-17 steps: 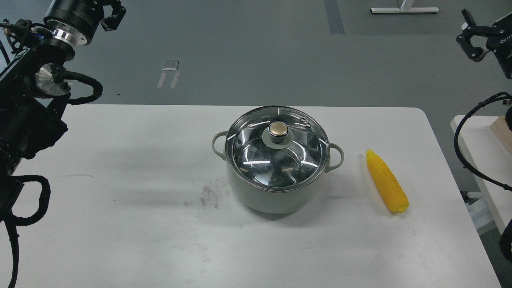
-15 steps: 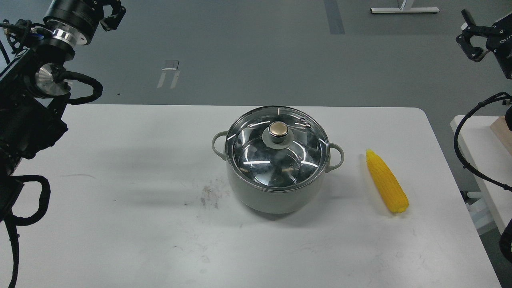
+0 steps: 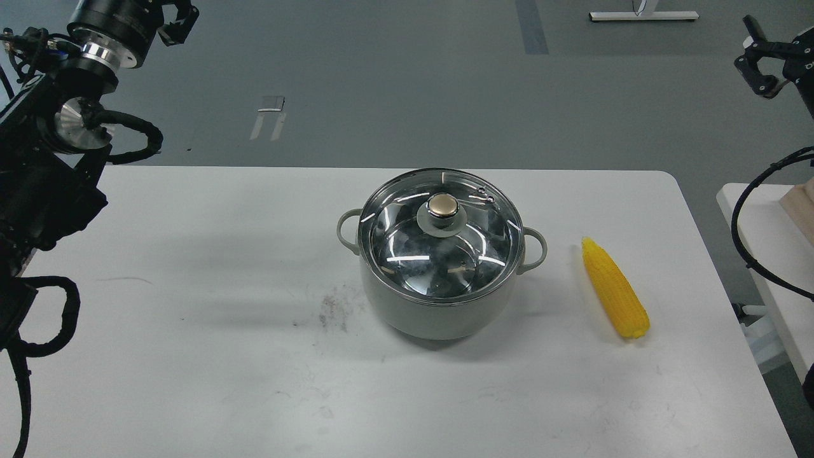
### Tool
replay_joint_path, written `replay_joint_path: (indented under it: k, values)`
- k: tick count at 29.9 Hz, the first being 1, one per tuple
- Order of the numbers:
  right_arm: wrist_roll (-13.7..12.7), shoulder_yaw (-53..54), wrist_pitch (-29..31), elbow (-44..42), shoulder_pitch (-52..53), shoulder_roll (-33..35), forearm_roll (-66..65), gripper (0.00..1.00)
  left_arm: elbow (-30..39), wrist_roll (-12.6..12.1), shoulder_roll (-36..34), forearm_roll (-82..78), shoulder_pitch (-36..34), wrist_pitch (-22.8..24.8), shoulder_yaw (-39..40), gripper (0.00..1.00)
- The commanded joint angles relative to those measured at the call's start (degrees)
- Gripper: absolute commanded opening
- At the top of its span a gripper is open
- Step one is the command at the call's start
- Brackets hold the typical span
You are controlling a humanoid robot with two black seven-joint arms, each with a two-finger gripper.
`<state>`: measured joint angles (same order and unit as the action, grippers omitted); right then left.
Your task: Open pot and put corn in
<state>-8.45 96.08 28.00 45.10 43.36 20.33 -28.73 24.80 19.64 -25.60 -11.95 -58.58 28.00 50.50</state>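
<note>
The pale grey-green pot [image 3: 439,308] stands in the middle of the white table [image 3: 191,286]. Its glass lid [image 3: 407,245] with a gold knob [image 3: 442,205] sits closed on it. The yellow corn [image 3: 615,289] lies on the table to the right of the pot, pointed end away from me. My left gripper [image 3: 177,19] is high at the top left, far from the pot and partly cut off by the frame edge. My right gripper [image 3: 758,57] is high at the top right, beyond the table, with its fingers apart and empty.
A second white table [image 3: 757,254] with a wooden piece on it stands at the right edge. Black cables hang from both arms. A faint smudge [image 3: 334,308] marks the table left of the pot.
</note>
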Motion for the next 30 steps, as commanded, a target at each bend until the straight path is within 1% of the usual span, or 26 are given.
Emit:
replay_joint_path:
  k: [1, 6, 12, 14, 18, 19, 20, 22, 26, 28, 30]
  values:
    - [-0.08, -0.1, 0.0, -0.01, 0.5, 0.93, 0.08, 1.0, -0.02, 0.05, 0.11, 0.0, -0.04, 0.0, 0.39, 0.98]
    - [-0.08, -0.36, 0.0, 0.08, 1.11, 0.5, 0.08, 1.0, 0.16, -0.39, -0.06, -0.17, -0.13, 0.0, -0.13, 0.98]
    - [0.01, -0.36, 0.0, -0.8, 1.29, -0.29, 0.08, 1.0, 0.51, -0.13, 0.38, -0.97, -0.31, 0.0, -0.31, 0.97]
    - [0.01, -0.36, 0.0, -1.06, 1.29, -0.82, 0.08, 1.0, 1.82, -0.04, 0.29, -2.36, -0.4, 0.0, -0.4, 0.97]
    - [0.09, -0.28, 0.0, -0.98, 1.29, -1.26, 0.08, 1.0, 10.77, 0.84, -0.67, -16.76, -1.01, 0.0, -1.37, 0.97]
    - [0.1, -0.28, 0.0, -1.06, 1.29, -1.26, 0.08, 1.0, 15.32, 1.8, -1.37, -22.35, -0.66, -0.66, -1.45, 0.97]
    - [0.1, -0.28, 0.0, -1.07, 1.38, -1.35, 0.08, 1.0, 17.8, 2.07, -1.9, -25.37, -0.57, -1.88, -1.54, 0.97]
    - [0.1, -0.19, 0.0, -1.07, 1.29, -1.26, 0.08, 1.0, 26.05, 2.07, -3.05, -37.9, -0.31, -5.66, -1.54, 0.95]
    - [0.18, -0.19, 0.0, -0.98, 1.11, -1.35, 0.17, 1.0, 33.98, 2.07, -2.7, -50.69, -0.05, -6.38, -1.72, 0.92]
    - [0.27, -0.19, 0.0, -0.89, 1.11, -1.61, 0.26, 1.0, 39.86, 1.99, -2.7, -61.11, 0.39, -6.82, -4.6, 0.85]
    - [0.27, -0.1, 0.0, -0.89, 1.2, -1.7, 0.26, 1.0, 41.81, 2.07, -2.79, -67.11, 0.39, -7.6, -6.89, 0.84]
